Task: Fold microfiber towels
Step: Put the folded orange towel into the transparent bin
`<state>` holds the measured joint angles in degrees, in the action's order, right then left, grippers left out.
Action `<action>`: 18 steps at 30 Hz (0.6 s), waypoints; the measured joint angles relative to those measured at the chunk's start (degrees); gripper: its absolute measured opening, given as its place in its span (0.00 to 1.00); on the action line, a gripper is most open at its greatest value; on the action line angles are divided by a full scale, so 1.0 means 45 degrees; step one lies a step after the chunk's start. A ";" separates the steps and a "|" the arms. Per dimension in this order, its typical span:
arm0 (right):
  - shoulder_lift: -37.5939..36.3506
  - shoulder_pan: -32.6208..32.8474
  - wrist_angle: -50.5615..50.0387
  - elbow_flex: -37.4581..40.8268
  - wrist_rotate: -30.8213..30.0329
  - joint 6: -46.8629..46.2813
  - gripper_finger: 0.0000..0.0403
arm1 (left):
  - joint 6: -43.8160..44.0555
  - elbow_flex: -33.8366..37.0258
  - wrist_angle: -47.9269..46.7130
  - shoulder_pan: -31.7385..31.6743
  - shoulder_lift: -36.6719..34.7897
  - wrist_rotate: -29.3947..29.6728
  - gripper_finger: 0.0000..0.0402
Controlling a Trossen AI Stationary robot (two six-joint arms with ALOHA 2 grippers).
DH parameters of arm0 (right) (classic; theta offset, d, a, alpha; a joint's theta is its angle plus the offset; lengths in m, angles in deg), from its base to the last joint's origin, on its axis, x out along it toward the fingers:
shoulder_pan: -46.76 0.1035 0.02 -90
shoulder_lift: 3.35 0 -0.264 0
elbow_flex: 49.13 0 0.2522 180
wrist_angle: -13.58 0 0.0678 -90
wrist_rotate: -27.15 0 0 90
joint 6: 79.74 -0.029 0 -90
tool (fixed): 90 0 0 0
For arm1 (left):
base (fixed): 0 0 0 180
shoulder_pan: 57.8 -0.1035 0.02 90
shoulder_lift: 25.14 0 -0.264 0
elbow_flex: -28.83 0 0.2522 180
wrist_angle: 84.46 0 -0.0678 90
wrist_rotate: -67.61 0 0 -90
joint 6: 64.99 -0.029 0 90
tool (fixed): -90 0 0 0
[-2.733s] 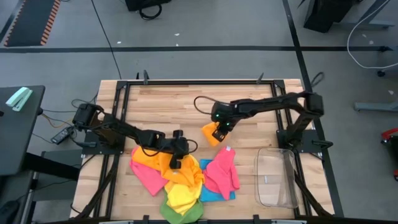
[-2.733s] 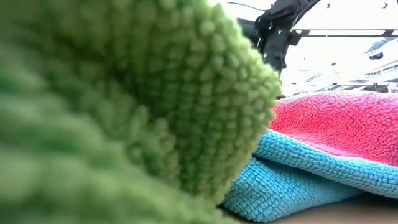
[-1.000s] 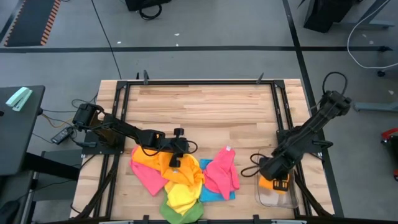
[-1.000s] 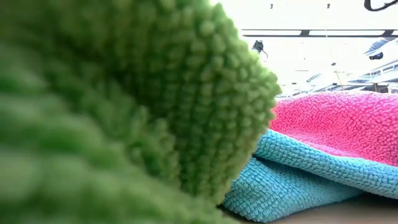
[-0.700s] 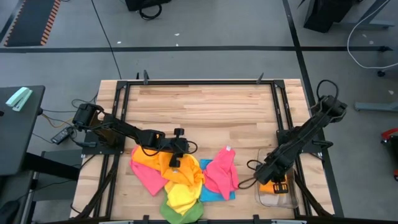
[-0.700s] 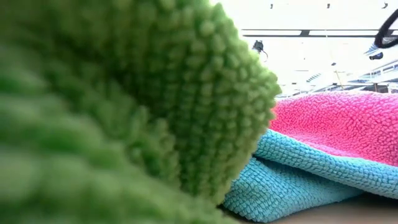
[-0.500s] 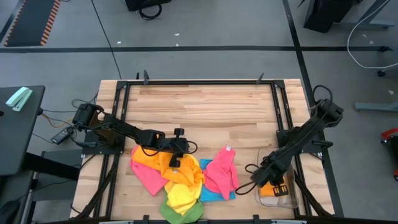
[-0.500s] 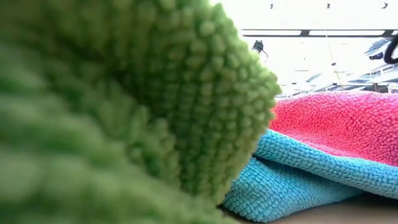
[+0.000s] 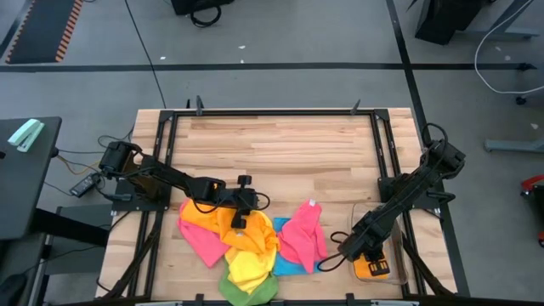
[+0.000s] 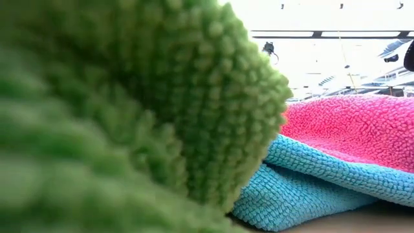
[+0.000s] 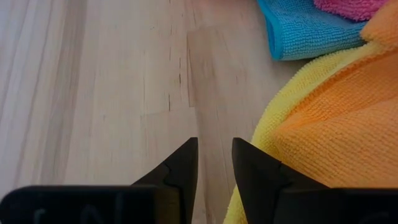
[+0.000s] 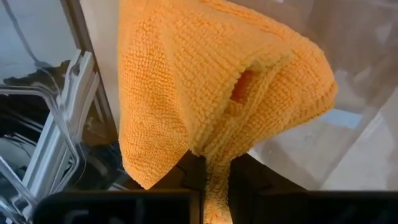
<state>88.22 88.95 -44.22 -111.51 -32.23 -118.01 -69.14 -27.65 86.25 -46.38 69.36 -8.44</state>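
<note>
My right gripper pinches an orange towel inside the clear bin, at 3 o'clock from the towel pile; my left gripper rests at the pile's 11 o'clock.

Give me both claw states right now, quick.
Left claw: open, holding nothing, beside the towel pile.
Right claw: shut on the folded orange towel, over the clear bin.
</note>
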 joint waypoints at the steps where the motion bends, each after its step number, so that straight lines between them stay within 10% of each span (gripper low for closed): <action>1: 0.0000 0.0008 0.0000 0.0000 0.0045 -0.0207 0.13 | 0.0000 -0.0005 0.0000 0.0000 0.0000 0.0000 0.27; 18: -0.0086 0.0301 -0.0463 -0.0034 0.1170 -0.0906 0.54 | -0.0005 -0.0005 -0.0058 0.0000 0.0000 0.0000 0.27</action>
<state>87.83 90.31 -46.31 -111.66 -26.97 -122.08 -69.16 -27.67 85.99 -46.38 69.36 -8.44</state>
